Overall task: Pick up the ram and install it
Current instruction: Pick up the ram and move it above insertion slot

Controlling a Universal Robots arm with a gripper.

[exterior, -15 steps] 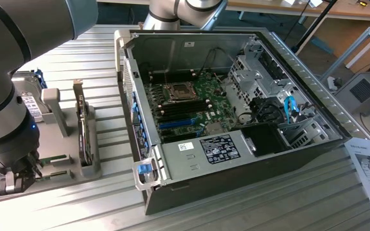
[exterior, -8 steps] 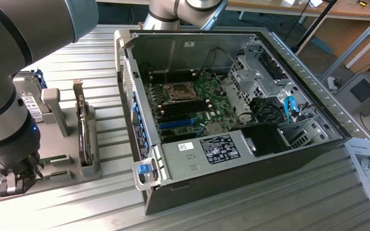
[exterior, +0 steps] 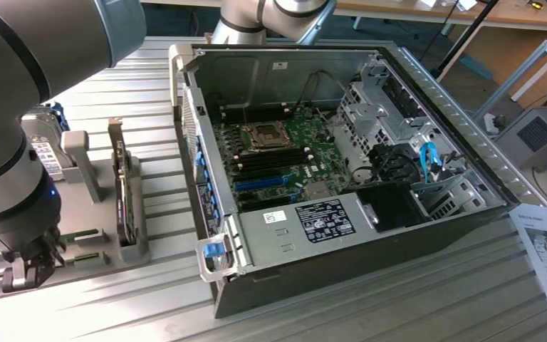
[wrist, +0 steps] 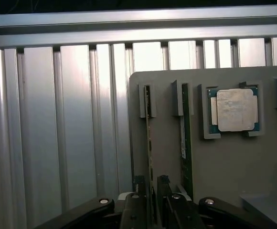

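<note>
The gripper (wrist: 151,191) is down at the holder (wrist: 224,167), a grey tray lying on the slatted table (wrist: 81,133). Its two fingers (wrist: 138,188) stand one on each side of the ram (wrist: 149,143).

The ram is a thin green stick set on edge in the holder. Its far end sits in a small notched clip and its near end lies in the gap between the fingers. Its long axis runs straight away from the gripper, in line with that gap, so the jaws face its two flat sides, and closing would pinch it across its thin dimension.

The jaws are partly apart, not clamped. A sliver of space seems to show between each finger and the board, so I judge the ram straddled but not yet held (it is close, and the margin is slim).

A second stick (wrist: 186,143) stands parallel just beside the first, outside the fingers, with one finger between the two boards. The square silver processor (wrist: 234,109) lies flat in its own pocket beyond that second stick.

In the exterior view the open case (exterior: 283,235) sits well apart from the holder, toward that view's right. Its motherboard (exterior: 298,139) is exposed and its black slots (exterior: 273,160) look unfilled, so the install has not been done.
</note>
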